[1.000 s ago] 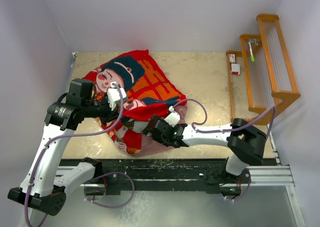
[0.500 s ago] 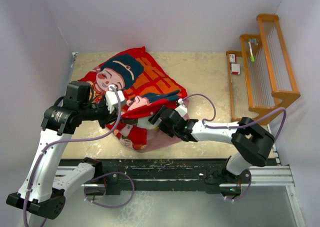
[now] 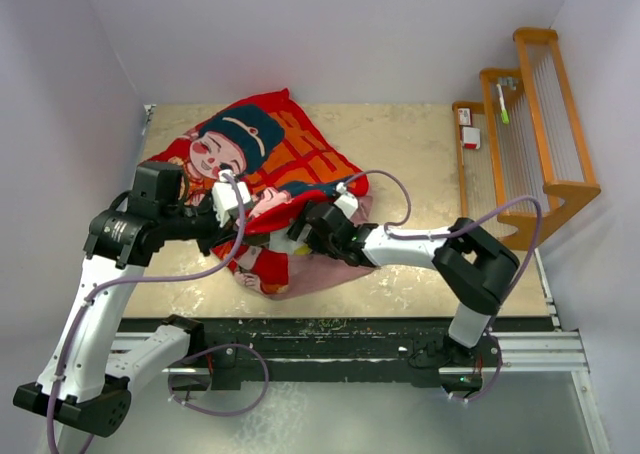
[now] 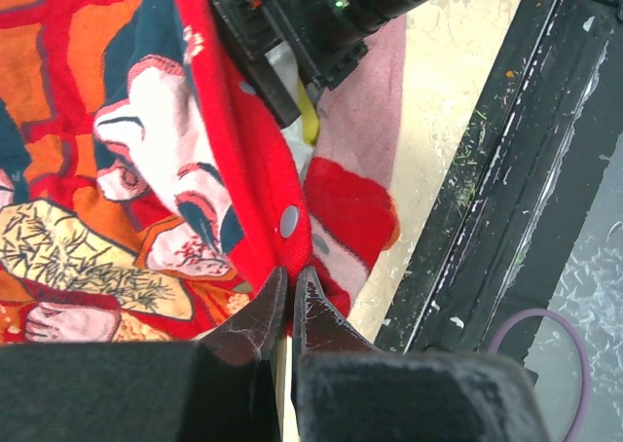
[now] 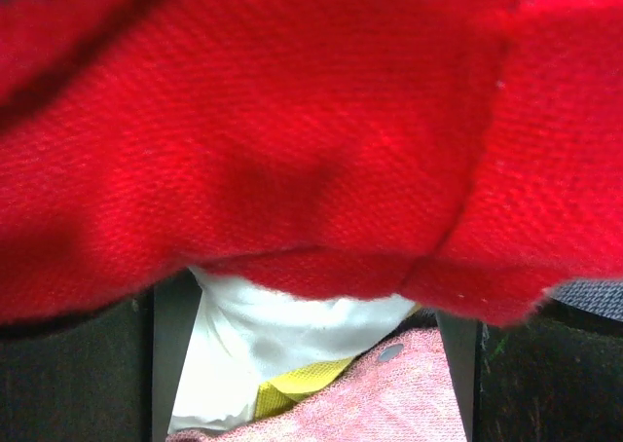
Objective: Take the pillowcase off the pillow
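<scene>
Top external: my left jaws, elbow bent over the worktop (image 3: 420, 144), clamp the red hem of the pillowcase (image 3: 300, 164). My right arm (image 3: 420, 246) stretches leftward, right jaws spread wide inside the opening, a corner of the pillow (image 5: 292, 335) between them.

Pillowcase (image 3: 285, 169) lies on the table (image 3: 420, 144), left of centre, reaching toward the far left corner. Pillow (image 5: 263, 335) sits inside it, between the upper and lower layers at the near opening. Right gripper (image 5: 316, 364) is in that opening. Left gripper (image 4: 290, 284) is at the near hem, just left of it. Rack (image 3: 530, 124) stands along the table's right edge, well apart.
</scene>
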You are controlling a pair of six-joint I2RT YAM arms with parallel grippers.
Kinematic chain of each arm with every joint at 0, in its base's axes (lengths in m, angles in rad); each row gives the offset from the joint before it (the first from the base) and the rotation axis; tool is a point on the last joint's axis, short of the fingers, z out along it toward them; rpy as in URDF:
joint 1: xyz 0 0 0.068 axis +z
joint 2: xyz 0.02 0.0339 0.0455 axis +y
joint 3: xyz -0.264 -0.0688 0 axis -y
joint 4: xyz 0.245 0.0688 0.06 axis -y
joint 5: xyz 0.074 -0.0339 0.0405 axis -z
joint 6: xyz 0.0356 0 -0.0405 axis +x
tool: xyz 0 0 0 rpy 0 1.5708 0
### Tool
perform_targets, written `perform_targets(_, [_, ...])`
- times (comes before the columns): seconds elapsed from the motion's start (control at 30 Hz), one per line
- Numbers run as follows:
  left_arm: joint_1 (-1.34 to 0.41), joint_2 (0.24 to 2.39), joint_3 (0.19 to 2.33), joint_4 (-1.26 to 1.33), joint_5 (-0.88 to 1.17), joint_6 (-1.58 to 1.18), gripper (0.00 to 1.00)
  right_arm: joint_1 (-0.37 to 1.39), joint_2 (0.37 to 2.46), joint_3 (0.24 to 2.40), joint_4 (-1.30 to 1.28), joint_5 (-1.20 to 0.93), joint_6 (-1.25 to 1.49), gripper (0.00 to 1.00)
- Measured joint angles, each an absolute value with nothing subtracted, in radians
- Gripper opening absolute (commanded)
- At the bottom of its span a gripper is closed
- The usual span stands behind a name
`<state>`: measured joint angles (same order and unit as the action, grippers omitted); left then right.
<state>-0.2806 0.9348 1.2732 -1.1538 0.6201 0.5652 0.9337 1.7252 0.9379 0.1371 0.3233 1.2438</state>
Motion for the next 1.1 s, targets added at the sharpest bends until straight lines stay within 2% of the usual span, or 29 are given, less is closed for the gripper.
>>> perform_targets(0.1, [-0.281, 0.941, 1.274, -1.154, 0.616, 0.574, 0.0, 0.933, 1.777, 0.997, 0.163, 0.327, 1.203, 0.89])
perform_targets(0.2, [-0.281, 0.951, 1.274, -1.154, 0.616, 0.581, 0.0, 0.93, 1.797, 0.989, 0.246, 0.328, 1.2, 0.71])
perform_targets(0.3, [-0.281, 0.963, 1.274, -1.154, 0.614, 0.586, 0.0, 0.929, 1.799, 0.95, 0.331, 0.327, 1.207, 0.38])
perform_targets(0.33, [-0.281, 0.965, 1.274, -1.154, 0.612, 0.587, 0.03, 0.929, 1.797, 0.945, 0.344, 0.331, 1.205, 0.19])
perform_targets(0.37, [-0.281, 0.967, 1.274, -1.154, 0.608, 0.588, 0.14, 0.928, 1.792, 0.945, 0.348, 0.337, 1.201, 0.04])
perform_targets(0.4, [-0.281, 0.968, 1.274, -1.153, 0.6, 0.588, 0.3, 0.928, 1.781, 0.945, 0.35, 0.346, 1.189, 0.0])
perform_targets(0.47, [-0.281, 0.968, 1.274, -1.15, 0.58, 0.597, 0.63, 0.925, 1.731, 0.945, 0.336, 0.359, 1.166, 0.0])
perform_targets(0.57, [-0.281, 0.968, 1.274, -1.132, 0.543, 0.597, 0.97, 0.913, 1.62, 0.979, 0.271, 0.369, 1.106, 0.0])
perform_targets(0.6, [-0.281, 0.966, 1.271, -1.12, 0.532, 0.595, 1.0, 0.91, 1.589, 0.997, 0.253, 0.368, 1.086, 0.0])
perform_targets(0.83, [-0.279, 0.955, 1.252, -1.034, 0.447, 0.613, 0.99, 0.881, 1.439, 1.274, -0.028, 0.299, 0.936, 0.0])
perform_targets(0.93, [-0.26, 0.941, 1.178, -0.971, 0.403, 0.66, 0.99, 0.841, 1.401, 1.352, -0.134, 0.235, 0.898, 0.0])
perform_targets(1.1, [-0.094, 0.967, 1.052, -0.903, 0.402, 0.727, 0.99, 0.795, 1.323, 1.373, -0.317, 0.168, 0.85, 0.0])
